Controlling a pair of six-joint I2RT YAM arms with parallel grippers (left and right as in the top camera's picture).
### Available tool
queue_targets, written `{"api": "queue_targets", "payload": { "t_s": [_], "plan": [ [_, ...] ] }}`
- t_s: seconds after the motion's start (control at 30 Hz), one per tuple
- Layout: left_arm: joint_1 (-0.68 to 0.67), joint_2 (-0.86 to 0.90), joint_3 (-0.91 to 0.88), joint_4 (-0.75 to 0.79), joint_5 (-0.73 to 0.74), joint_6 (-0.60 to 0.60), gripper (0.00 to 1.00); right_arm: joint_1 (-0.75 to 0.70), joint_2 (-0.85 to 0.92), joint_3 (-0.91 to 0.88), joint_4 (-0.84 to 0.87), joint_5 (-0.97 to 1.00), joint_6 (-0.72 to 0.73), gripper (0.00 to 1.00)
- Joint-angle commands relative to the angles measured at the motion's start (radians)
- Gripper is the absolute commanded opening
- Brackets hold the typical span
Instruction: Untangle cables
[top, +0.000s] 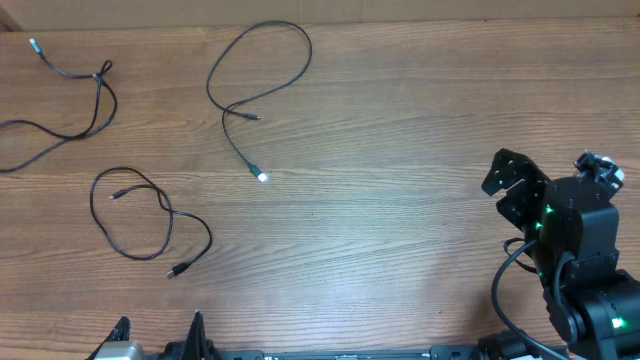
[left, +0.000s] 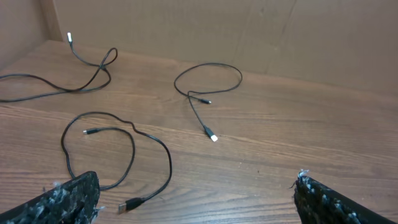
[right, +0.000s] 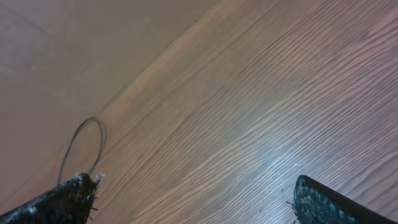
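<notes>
Cables (top: 261, 176) loose on table (top: 400, 250), ahead of left jaws, well apart from right jaws, both released

We lose the far-left cable (top: 100, 74) past the overhead view's left edge; the bottom edge crops the left end effector (top: 158, 338). The right end effector (right: 198, 186) hides the base of one cable loop (right: 91, 119).

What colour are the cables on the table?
The cables are black; clearest in the left wrist view.
</notes>
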Motion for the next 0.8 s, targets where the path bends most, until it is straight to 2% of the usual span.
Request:
{"api": "queue_targets", "payload": {
  "t_s": [0.0, 0.17, 0.23, 0.33, 0.37, 0.53, 0.63, 0.77],
  "plan": [
    [0.005, -0.002, 0.007, 0.002, -0.006, 0.015, 1.0, 0.003, -0.006, 0.003, -0.005, 0.085, -0.008, 1.0],
    [0.005, -0.002, 0.0, 0.065, -0.007, 0.006, 1.0, 0.003, -0.006, 0.003, -0.042, 0.088, -0.008, 1.0],
    [0.005, -0.002, -0.035, 0.156, -0.024, -0.012, 1.0, 0.003, -0.006, 0.003, -0.053, 0.088, -0.008, 1.0],
    [0.005, -0.002, -0.145, 0.364, -0.03, -0.012, 0.99, 0.003, -0.006, 0.003, -0.051, 0.105, -0.007, 1.0],
    [0.005, -0.002, -0.23, 0.493, -0.03, -0.011, 1.0, 0.003, -0.006, 0.003, -0.051, 0.134, -0.007, 1.0],
    [0.005, 0.001, -0.512, 0.866, -0.04, -0.011, 1.0, 0.003, -0.006, 0.003, -0.053, 0.148, -0.008, 1.0],
    [0.005, 0.011, -0.718, 1.146, -0.066, -0.011, 1.0, 0.003, -0.006, 0.003, -0.053, 0.147, -0.008, 1.0],
    [0.005, 0.021, -0.967, 1.511, -0.066, 0.041, 1.0, 0.003, -0.006, 0.003, -0.06, 0.147, -0.008, 1.0]
  ]
}}
